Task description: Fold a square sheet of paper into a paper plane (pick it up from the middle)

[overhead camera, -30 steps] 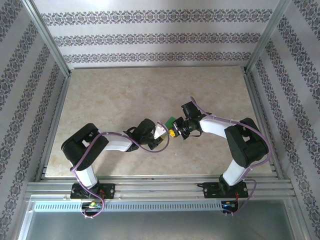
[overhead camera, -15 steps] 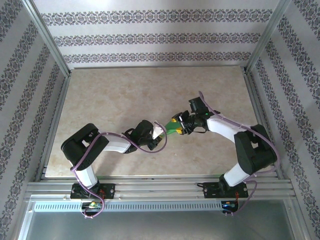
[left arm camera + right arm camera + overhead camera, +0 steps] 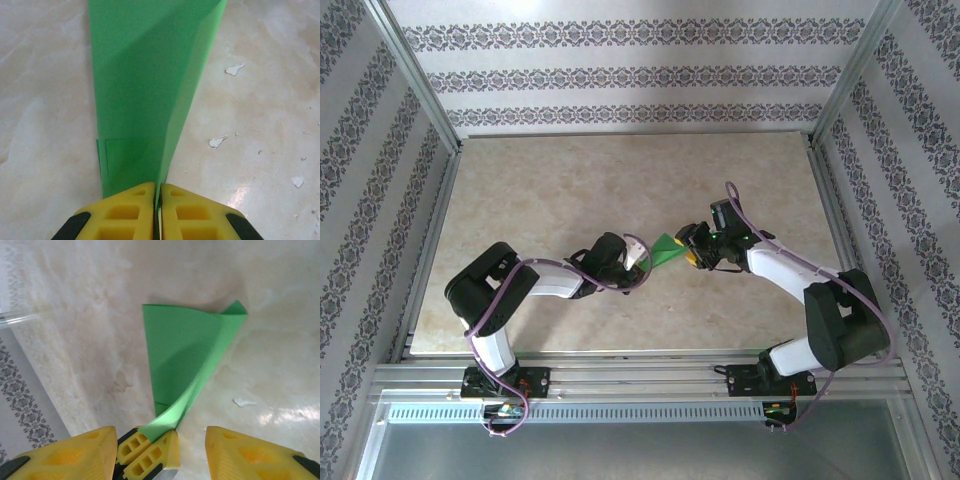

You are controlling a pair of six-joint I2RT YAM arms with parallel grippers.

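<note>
One L pincer (image 3: 157,200) tight on narrow end of green paper (image 3: 145,90); R pincer (image 3: 160,437) spread alongside.

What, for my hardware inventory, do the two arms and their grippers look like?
The left arm and right arm have white tubular links between bulky black joint housings; a thin purple cable loops along each. The left gripper and right gripper carry blocky yellow fingers with black bases.
</note>
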